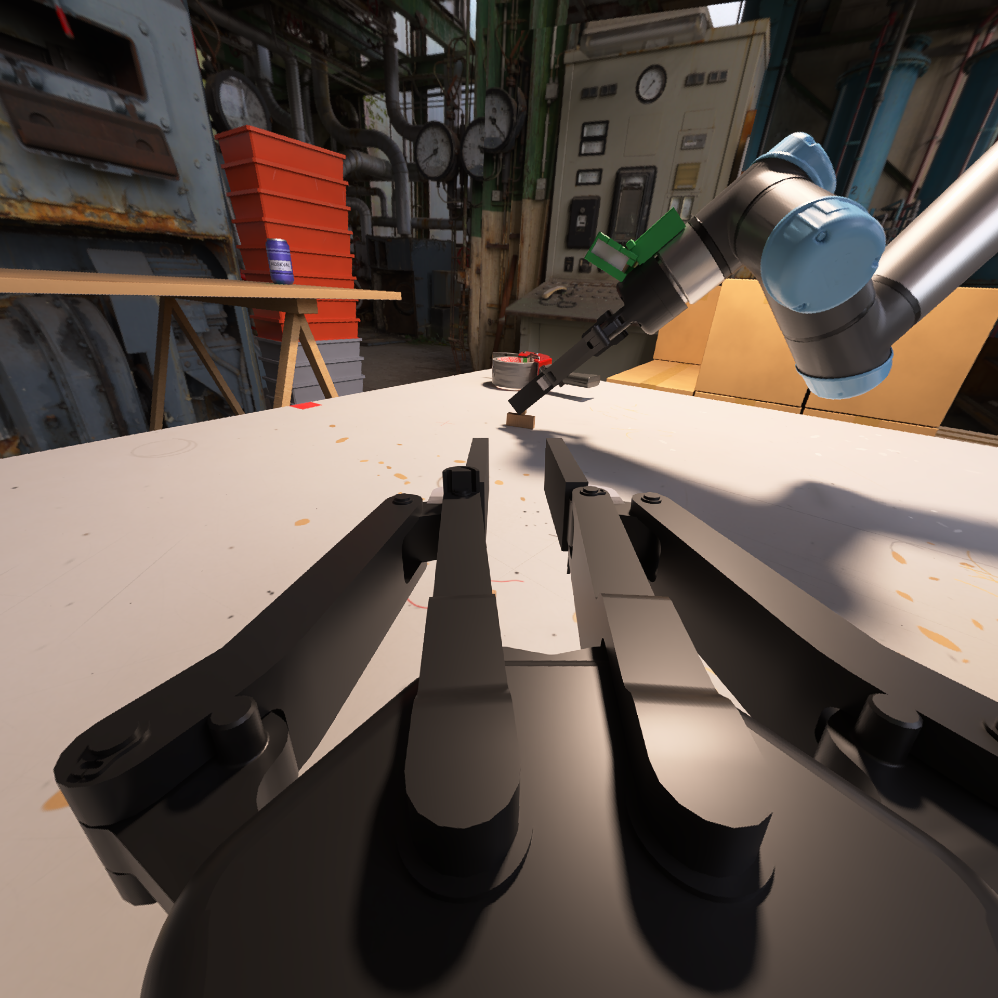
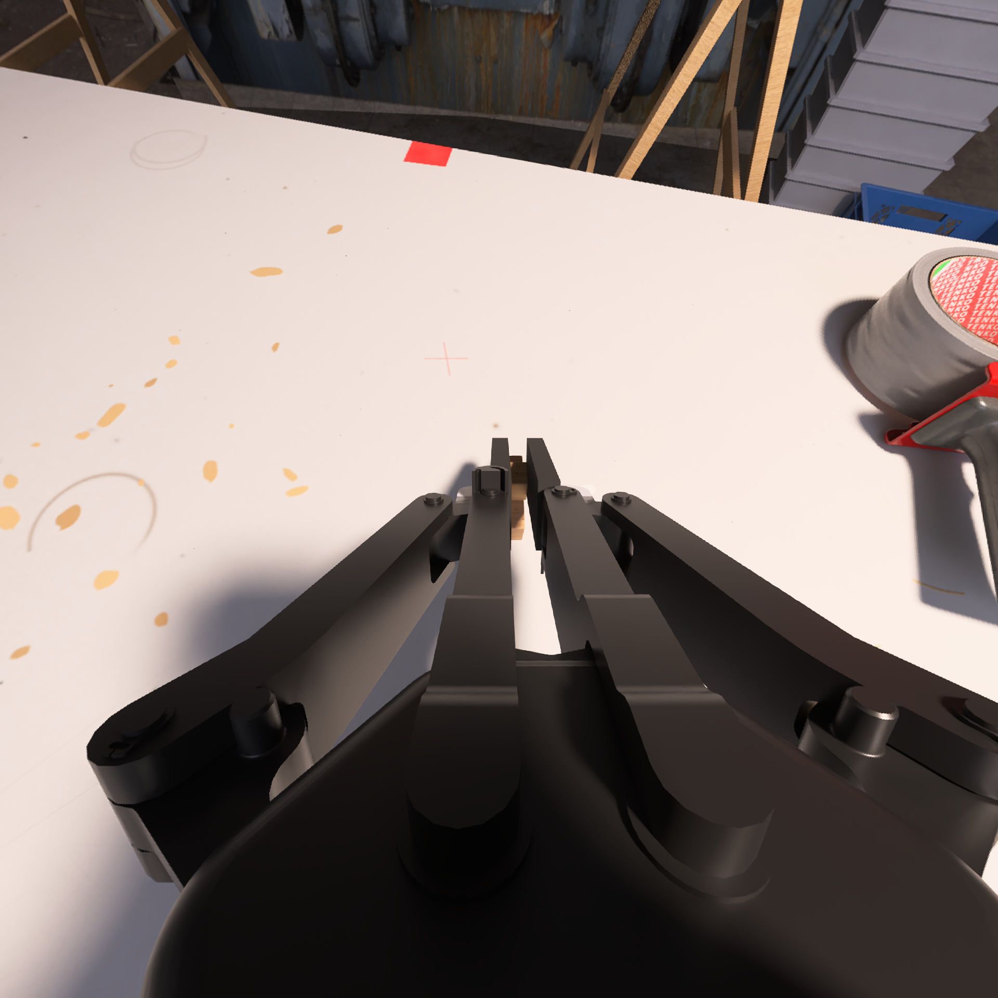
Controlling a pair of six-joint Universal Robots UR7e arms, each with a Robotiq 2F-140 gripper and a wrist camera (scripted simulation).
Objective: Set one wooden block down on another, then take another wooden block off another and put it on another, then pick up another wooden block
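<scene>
White, paint-flecked tabletop (image 1: 216, 540) fills both views, set in a workshop of gauges and pipes; nearest the left wrist camera, the left gripper (image 1: 516, 453) hangs low over the bare surface, its fingers parted with nothing between them; beyond its tips a single wooden block (image 1: 520, 420) sits on the table, well ahead of the jaws; the right gripper (image 1: 526, 398) slants down to just above that block, its arm reaching in from the right; farther back stand a tape dispenser (image 1: 516, 370), cardboard boxes (image 1: 745, 345), a trestle bench (image 1: 216, 289) with a purple can (image 1: 280, 261), and stacked red crates (image 1: 294, 216).

Only the right wrist view shows the grasp; the right gripper (image 2: 517, 451) has its fingers drawn close about a block (image 2: 517, 497), which sits between the pads, deep of the tips; whether it is lifted or rests on another block cannot be told; off to the right lies the tape dispenser (image 2: 929, 345); at the far table edge, a red patch (image 2: 427, 154); past it, grey crates (image 2: 885, 108) and a blue one (image 2: 918, 213).
</scene>
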